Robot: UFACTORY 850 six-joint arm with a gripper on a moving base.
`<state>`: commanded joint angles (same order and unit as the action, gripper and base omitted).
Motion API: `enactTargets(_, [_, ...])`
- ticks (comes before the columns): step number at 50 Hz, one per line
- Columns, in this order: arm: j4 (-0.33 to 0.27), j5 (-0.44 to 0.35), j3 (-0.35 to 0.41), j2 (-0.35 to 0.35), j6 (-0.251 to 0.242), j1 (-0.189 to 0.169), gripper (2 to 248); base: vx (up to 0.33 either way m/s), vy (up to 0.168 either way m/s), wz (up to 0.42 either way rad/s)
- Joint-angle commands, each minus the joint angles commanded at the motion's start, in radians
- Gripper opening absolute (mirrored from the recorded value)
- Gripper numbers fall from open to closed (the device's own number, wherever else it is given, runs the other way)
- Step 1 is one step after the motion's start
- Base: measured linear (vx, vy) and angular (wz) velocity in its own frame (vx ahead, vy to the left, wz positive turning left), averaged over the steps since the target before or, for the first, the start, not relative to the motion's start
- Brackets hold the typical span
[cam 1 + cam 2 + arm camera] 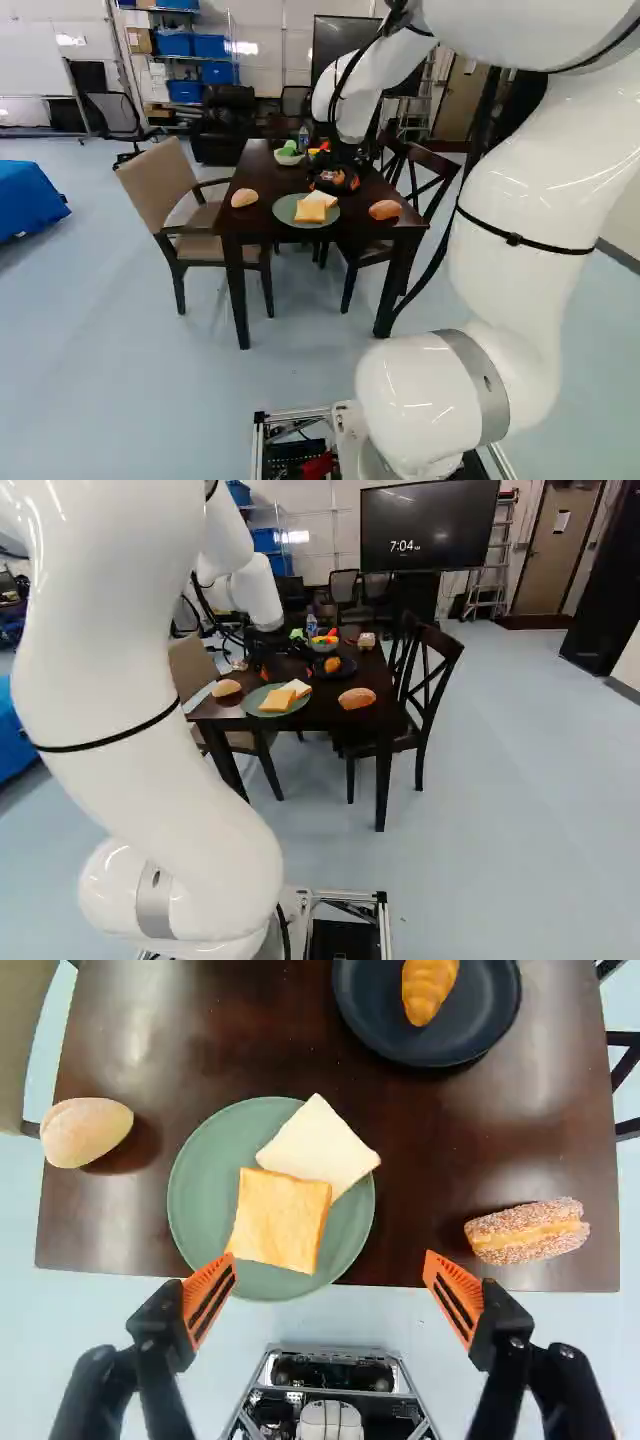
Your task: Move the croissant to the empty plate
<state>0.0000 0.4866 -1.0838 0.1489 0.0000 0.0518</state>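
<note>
Observing a green plate (284,209) bearing bread slices (309,211) on a dark table (258,222). Noting, from the plate, a pale roll (244,197) at ten o'clock, a browner roll (386,209) at three, a bowl (288,159) near twelve. Recording a beige armchair (155,185) at the table's nine o'clock.

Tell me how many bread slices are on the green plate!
2. One golden slice lies nearer the gripper, partly over the second, paler slice on the green plate. I can't see whether more hide underneath.

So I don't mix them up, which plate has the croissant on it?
The dark plate: the croissant lies on it alone, while the green plate carries two slices of bread.
</note>
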Motion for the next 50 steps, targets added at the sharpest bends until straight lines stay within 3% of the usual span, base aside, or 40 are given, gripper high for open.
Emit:
enactTargets(27, [0.000, -0.009, 0.007, -0.003, 0.000, 0.000, 247, 0.003, 0.000, 0.000])
enactTargets(50, [0.000, -0.071, 0.052, -0.022, 0.000, -0.003, 247, 0.000, 0.000, 0.000])
